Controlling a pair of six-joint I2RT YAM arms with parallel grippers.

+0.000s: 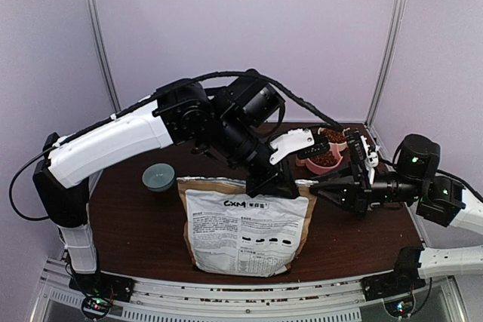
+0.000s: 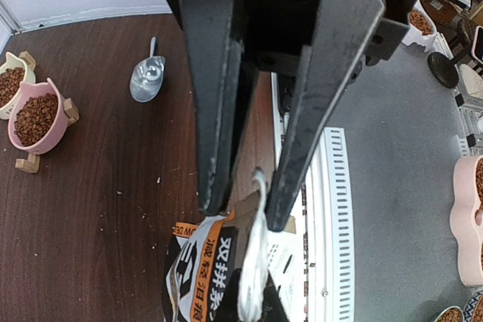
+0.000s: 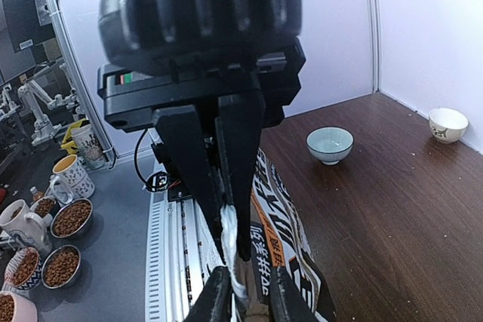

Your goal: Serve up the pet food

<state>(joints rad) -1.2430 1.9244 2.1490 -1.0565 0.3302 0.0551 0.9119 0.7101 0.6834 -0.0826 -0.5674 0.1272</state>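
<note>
- From above, the bag stands upright near the front of the table. The left gripper is at its top edge and the right gripper at its top right corner.
- Both wrist views show the left fingers pressed together on this edge. The left one also shows a metal scoop, which the top view does not show.
- The right wrist view shows the right fingertips a little apart, one on each side of the same edge.
- The pet food lies in a pink bowl behind the bag, to the right.
- A teal bowl stands left of the bag.
</note>
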